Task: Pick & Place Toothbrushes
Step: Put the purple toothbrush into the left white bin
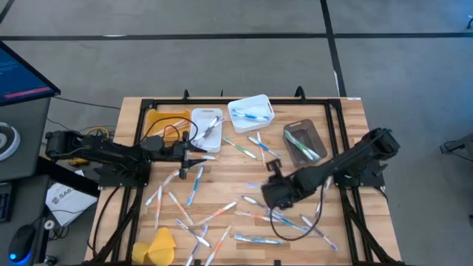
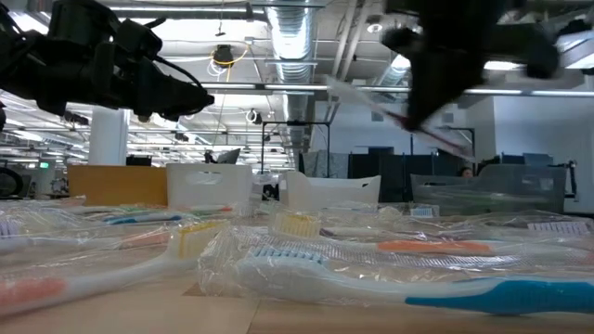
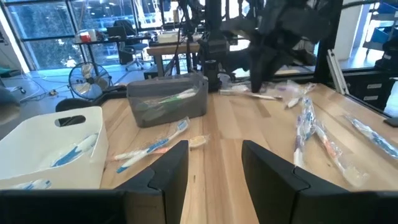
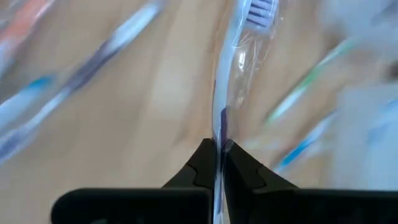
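1 wrapped toothbrush (image 4: 231, 68) is pinched by its handle between the tips of the right gripper (image 4: 218, 149), whose jaws are pressed together on it; the bristle head points away from the wrist, and the brush hangs clear above the wooden table (image 1: 229, 174). From across the table, that same brush slants out of the dark gripper, up in the air. The right arm (image 1: 347, 166) reaches in from the table's right edge, angled down and toward the middle, with its gripper over the lower centre of the table.

Many more toothbrushes (image 1: 194, 185) lie scattered flat over the table's near half, most of them in clear wrappers, with blue, green, orange and white handles. A few sit in the bins along the far edge: blue ones in the white bin (image 1: 251, 112), green ones in the grey bin (image 1: 303, 140), and some in a second white bin (image 1: 206, 127) just beside the orange bin (image 1: 164, 123).

The left arm (image 1: 111, 151) stretches in level from the left side, and the left gripper (image 1: 198, 153) is held just in front of the orange and white bins, fingers (image 3: 168, 171) spread apart with nothing between them. A yellow lump (image 1: 157, 245) rests at the near left corner.
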You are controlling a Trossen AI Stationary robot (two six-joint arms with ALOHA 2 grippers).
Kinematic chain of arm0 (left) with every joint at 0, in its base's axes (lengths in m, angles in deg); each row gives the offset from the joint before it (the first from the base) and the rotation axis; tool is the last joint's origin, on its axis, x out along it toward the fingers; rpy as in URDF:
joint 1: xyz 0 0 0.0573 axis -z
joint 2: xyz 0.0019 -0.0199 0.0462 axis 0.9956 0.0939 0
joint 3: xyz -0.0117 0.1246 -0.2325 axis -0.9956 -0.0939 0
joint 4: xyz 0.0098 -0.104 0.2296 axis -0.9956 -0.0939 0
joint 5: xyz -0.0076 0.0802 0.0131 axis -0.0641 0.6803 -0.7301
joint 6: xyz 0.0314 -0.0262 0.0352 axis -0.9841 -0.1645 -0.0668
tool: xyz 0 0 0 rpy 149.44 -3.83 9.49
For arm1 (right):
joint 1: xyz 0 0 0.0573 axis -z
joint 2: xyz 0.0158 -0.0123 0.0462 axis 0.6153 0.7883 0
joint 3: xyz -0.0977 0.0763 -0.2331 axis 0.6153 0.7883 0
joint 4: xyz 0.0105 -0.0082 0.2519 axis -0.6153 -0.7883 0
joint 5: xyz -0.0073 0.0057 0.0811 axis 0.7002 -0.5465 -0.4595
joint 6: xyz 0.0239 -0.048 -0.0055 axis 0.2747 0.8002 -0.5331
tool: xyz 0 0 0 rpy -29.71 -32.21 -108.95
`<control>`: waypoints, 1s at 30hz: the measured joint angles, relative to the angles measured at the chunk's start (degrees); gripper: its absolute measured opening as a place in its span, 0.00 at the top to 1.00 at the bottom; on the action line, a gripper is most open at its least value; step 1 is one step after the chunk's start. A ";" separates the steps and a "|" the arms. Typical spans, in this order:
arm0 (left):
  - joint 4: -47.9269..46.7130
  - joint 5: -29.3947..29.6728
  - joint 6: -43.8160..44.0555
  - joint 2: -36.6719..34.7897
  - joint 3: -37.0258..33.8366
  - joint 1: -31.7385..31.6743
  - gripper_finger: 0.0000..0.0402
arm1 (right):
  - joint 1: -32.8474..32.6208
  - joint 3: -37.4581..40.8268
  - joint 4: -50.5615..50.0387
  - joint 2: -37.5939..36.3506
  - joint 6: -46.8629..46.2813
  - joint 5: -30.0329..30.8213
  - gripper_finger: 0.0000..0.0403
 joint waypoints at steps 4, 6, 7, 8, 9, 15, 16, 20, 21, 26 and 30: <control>2.94 0.01 -3.47 0.00 -0.02 0.67 0.64 | 3.50 -1.08 12.39 0.00 11.82 4.62 0.99; 5.59 0.00 -6.93 0.00 -0.02 1.55 0.64 | 5.76 -1.08 18.29 0.00 17.43 4.56 0.99; 6.69 0.00 -8.30 0.00 -0.01 2.14 0.64 | 6.92 -1.07 21.05 0.00 19.83 4.56 0.99; 7.87 -0.02 -9.29 0.00 0.00 2.81 0.64 | 8.11 -1.07 23.94 0.00 22.04 4.55 0.99; 9.00 -0.02 -10.39 0.00 0.00 3.45 0.64 | 9.24 -1.08 26.73 0.08 24.16 4.53 0.99; 11.53 -0.04 -14.52 0.00 0.00 5.68 0.64 | 15.45 -1.06 40.44 0.37 33.30 -3.55 0.99; 11.69 -0.02 -15.25 0.00 0.00 5.68 0.64 | 16.25 -1.06 42.07 0.38 33.82 -5.87 0.99; 11.81 0.18 -17.99 0.00 1.18 5.68 0.64 | 18.06 -1.06 45.40 0.37 36.39 -10.12 1.00; 11.82 0.20 -18.03 0.00 1.79 5.68 0.64 | 18.30 -1.06 45.34 0.39 37.16 -10.82 1.00; 12.09 0.29 -17.53 0.90 5.03 5.67 0.64 | 18.66 -1.06 46.05 0.42 37.29 -11.20 1.00; 11.97 0.48 -17.51 4.37 6.93 5.66 0.64 | 18.60 -1.06 46.63 0.42 37.29 -11.19 1.00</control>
